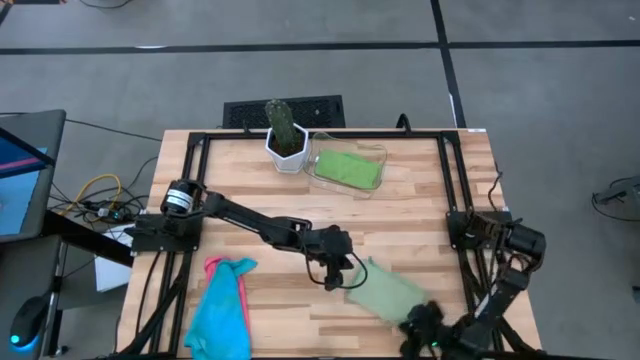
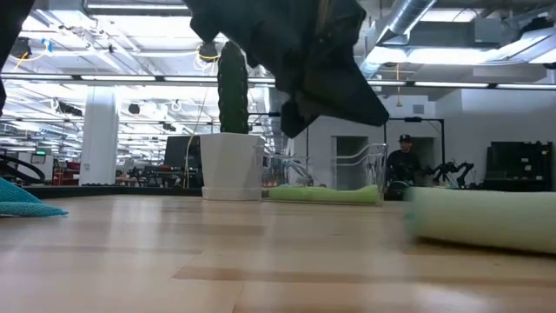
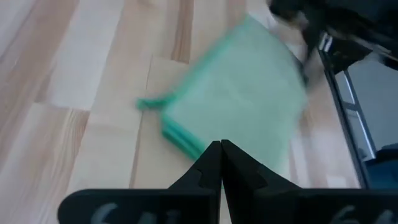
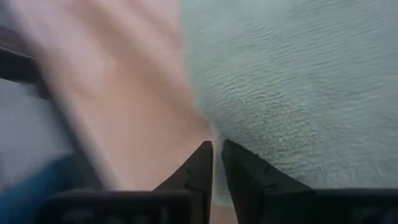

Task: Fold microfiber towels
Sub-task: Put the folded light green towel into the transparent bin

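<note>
Pale green, the folded microfiber towel point(image 1: 388, 294) lies flat on the wooden table point(image 1: 420, 215) near its front edge, right of centre; in the left wrist view its folded edge shows as a thicker green roll point(image 3: 181, 138) along one side. The left gripper point(image 1: 338, 277) hovers just beside the towel's left edge, its fingers point(image 3: 211, 163) pressed together on nothing; the right gripper point(image 1: 418, 322) sits at the towel's front right corner, and its fingers point(image 4: 239, 168) stand nearly together with a thin gap at the cloth's edge; whether they pinch the cloth I cannot tell. A turquoise towel point(image 1: 217, 315) and a hot pink towel point(image 1: 236, 281) lie bunched together, touching, at the front left of the table, well apart from the green one. Toward the back of the table a clear plastic tray point(image 1: 375, 152) holds another light green towel point(image 1: 348, 168); just beside the tray stands a cactus point(image 1: 281, 122) in a white pot point(image 1: 287, 152). In the low view the left arm point(image 2: 295, 52) hangs dark across the top and hides part of the room; a person point(image 2: 402, 161) stands far behind the table.
</note>
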### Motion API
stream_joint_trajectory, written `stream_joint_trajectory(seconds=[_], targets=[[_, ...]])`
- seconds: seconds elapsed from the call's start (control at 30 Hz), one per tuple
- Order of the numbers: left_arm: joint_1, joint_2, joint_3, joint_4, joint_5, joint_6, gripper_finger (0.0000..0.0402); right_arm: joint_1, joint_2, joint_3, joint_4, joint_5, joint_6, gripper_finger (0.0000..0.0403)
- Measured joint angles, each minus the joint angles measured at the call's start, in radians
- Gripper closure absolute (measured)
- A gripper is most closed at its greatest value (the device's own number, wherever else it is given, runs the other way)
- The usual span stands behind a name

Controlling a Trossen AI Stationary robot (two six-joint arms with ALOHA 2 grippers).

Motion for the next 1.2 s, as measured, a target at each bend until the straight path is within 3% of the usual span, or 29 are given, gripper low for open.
stream_joint_trajectory(seconds=[0.13,0.3,0.47,0.6,0.87,1.03,1.2], targets=[[0.0,-0.05,0.0,-0.044,-0.007,-0.01,0.0401,0.019,-0.086,-0.015,-0.34,-0.094,0.004,0.0346],[0.002,-0.144,0.0,-0.061,-0.089,-0.032,0.0401,-0.003,-0.205,-0.018,-0.601,-0.084,-0.026,0.0354],[-0.005,-0.204,0.001,-0.041,-0.107,-0.072,0.0399,-0.019,-0.381,-0.013,-0.595,-0.1,-0.046,0.0343],[-0.012,-0.201,0.001,-0.06,-0.089,-0.129,0.0369,-0.036,-0.471,-0.012,-0.601,-0.25,0.023,0.0313],[-0.021,-0.084,0.0,-0.039,-0.082,-0.301,0.0239,-0.071,-0.412,-0.012,-0.611,-0.472,0.126,0.0192],[-0.013,0.019,0.0,0.125,-0.047,-0.386,0.018,-0.058,-0.367,-0.012,-0.66,-0.486,0.275,0.0131],[0.007,0.074,0.0,0.227,0.007,-0.454,0.0159,-0.069,-0.385,-0.028,-0.686,-0.47,0.333,0.0121]])
